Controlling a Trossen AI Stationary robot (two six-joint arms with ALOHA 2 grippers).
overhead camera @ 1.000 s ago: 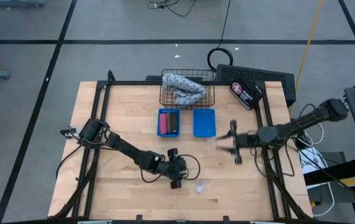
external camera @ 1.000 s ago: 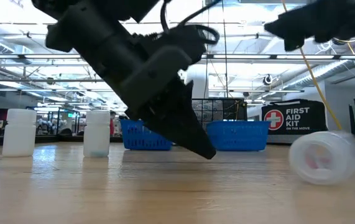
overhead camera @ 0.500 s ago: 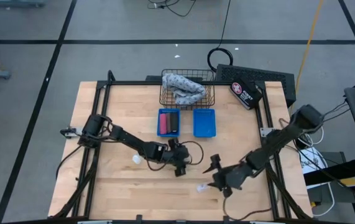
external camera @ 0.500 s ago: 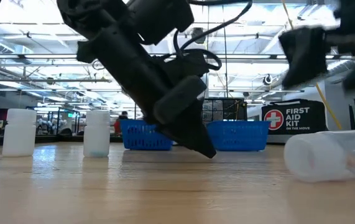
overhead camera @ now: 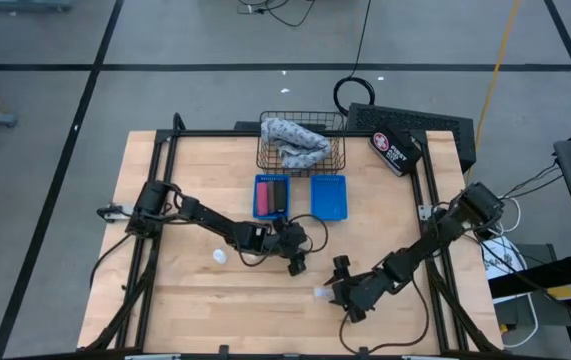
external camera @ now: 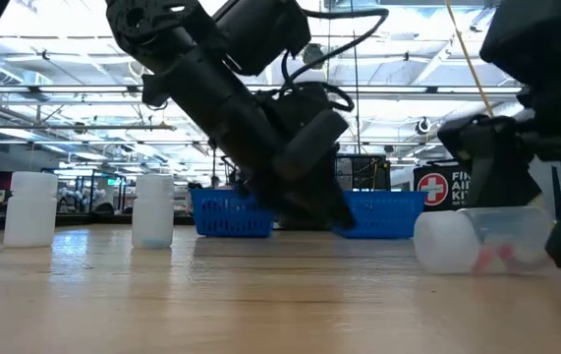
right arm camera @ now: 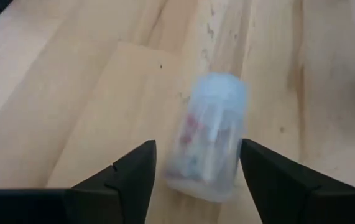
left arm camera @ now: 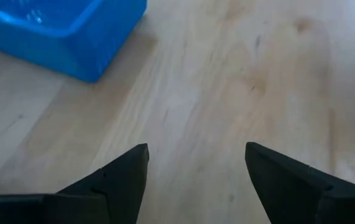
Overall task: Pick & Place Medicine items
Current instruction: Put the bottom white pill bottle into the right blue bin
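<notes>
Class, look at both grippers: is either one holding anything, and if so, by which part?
Nothing is held. The right gripper is open around the lying bottle, not closed on it; the left gripper is open over bare table.

I see two trays (overhead camera: 272, 196) side by side mid-table, a wire basket (overhead camera: 301, 146) behind them. A tipped bottle (overhead camera: 319, 293) lies near the front edge, between my right gripper's (overhead camera: 334, 292) spread fingers; another bottle (overhead camera: 219, 257) stands further left
</notes>
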